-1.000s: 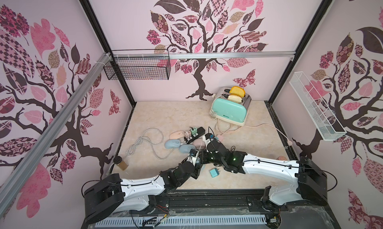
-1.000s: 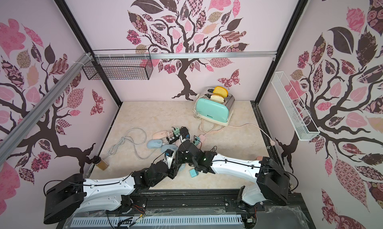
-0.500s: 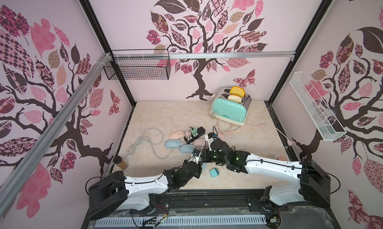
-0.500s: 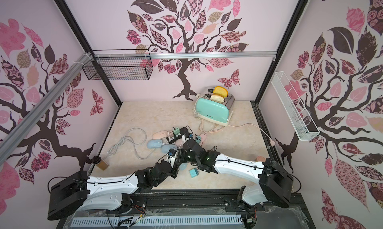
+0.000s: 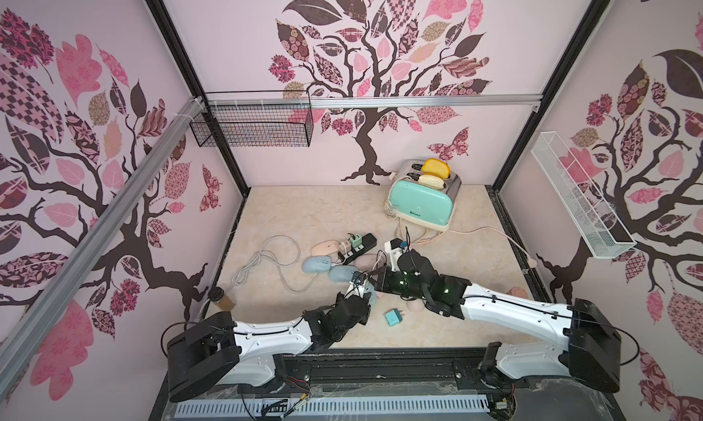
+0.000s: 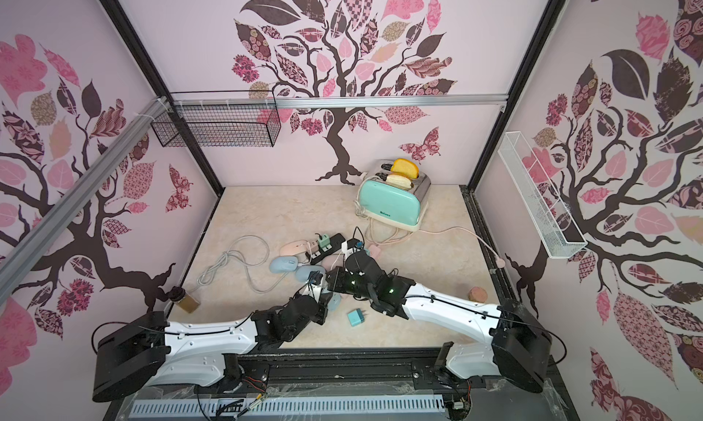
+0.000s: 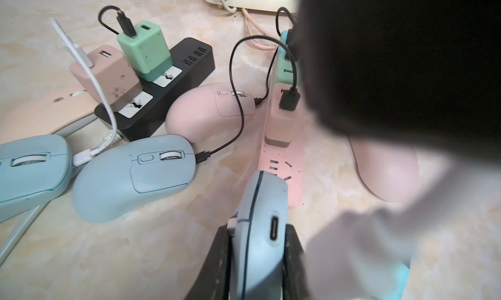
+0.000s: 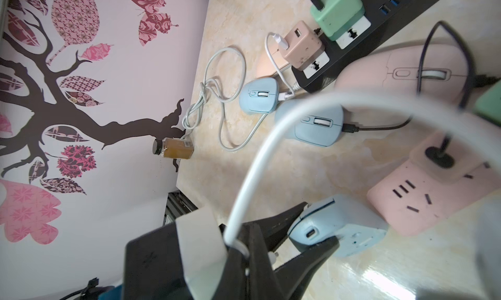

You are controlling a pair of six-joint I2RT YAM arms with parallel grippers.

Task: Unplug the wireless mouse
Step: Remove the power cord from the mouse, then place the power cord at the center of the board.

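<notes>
At the front of the surface [image 5: 304,209], the left tool [image 7: 257,226] has clamped the blue mouse [image 7: 260,201]. Its port [image 7: 274,228] is now empty; the right tool [image 8: 238,245] pinches the white cable [image 8: 271,138]. Unplugging looks done.

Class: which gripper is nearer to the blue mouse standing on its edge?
Left. The left gripper clamps the blue mouse itself; the right gripper sits just off its port end, shut on the white cable.

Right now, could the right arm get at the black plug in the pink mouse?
Probably not yet: the right gripper is shut on the white cable, so its jaws are taken. The pink mouse lies close, seemingly unobstructed.
</notes>
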